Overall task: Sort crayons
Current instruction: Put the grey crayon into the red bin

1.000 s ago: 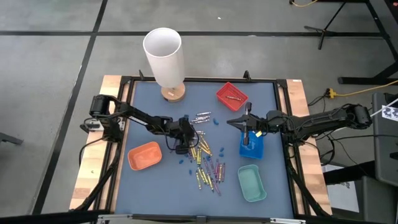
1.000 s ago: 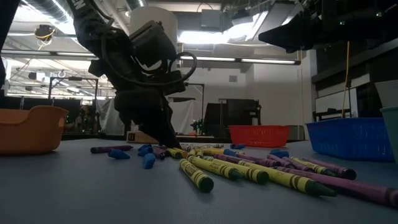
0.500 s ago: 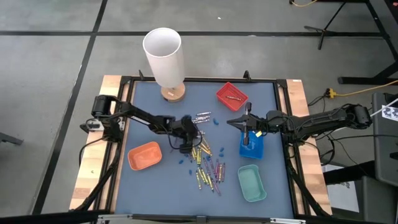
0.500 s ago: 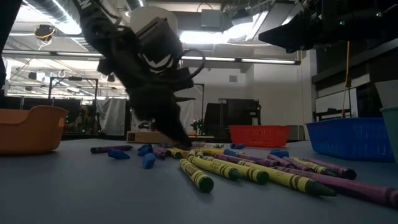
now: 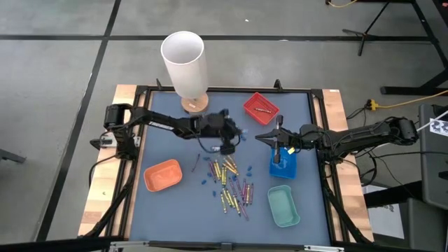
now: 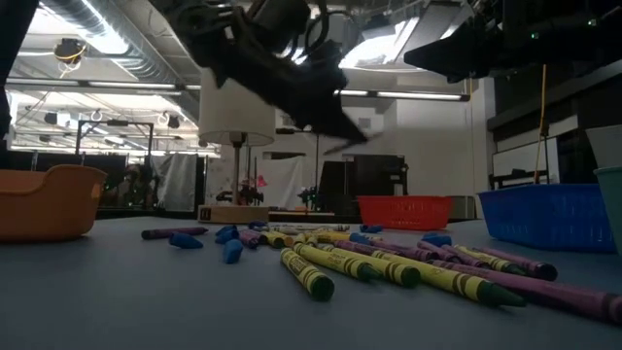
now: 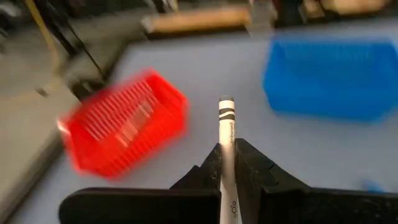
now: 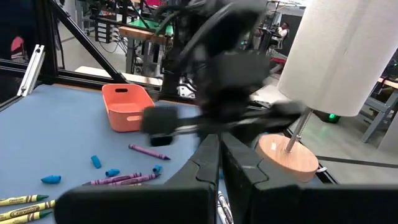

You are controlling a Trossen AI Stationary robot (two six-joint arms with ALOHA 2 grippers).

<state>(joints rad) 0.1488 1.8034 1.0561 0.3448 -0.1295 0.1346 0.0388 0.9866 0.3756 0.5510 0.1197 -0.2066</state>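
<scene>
Loose crayons (image 5: 231, 183) lie in a heap mid-table, yellow and purple ones nearest in the low view (image 6: 389, 267). A few silver-grey ones (image 5: 227, 131) lie apart, toward the far edge. My left gripper (image 5: 234, 140) hangs above the table between the heap and the red tray (image 5: 260, 106), shut on a silver-grey crayon (image 7: 226, 127). In the low view it is a blurred dark shape (image 6: 340, 122) up high. My right gripper (image 5: 278, 137) waits shut above the blue tray (image 5: 283, 166). My left gripper pinches the silver-grey crayon between its two fingers (image 7: 249, 165). The crayon lies along the fingers, and its banded end (image 7: 226, 109) sticks out forward past the fingertips. The fingers slant slightly downward toward the table's right side, and the crayon is lifted clear of the table.
An orange tray (image 5: 162, 175) stands near left and a green tray (image 5: 282, 205) near right. A tall white-shaded lamp on a wooden base (image 5: 185, 66) is at the far edge. Small blue bits (image 6: 228, 248) are scattered by the heap.
My left gripper has risen from the crayon heap and swung toward the table's far right, toward the red tray. It has tipped from steeply downward to nearly level, and the silver-grey crayon has come up with it, clear of the table.
</scene>
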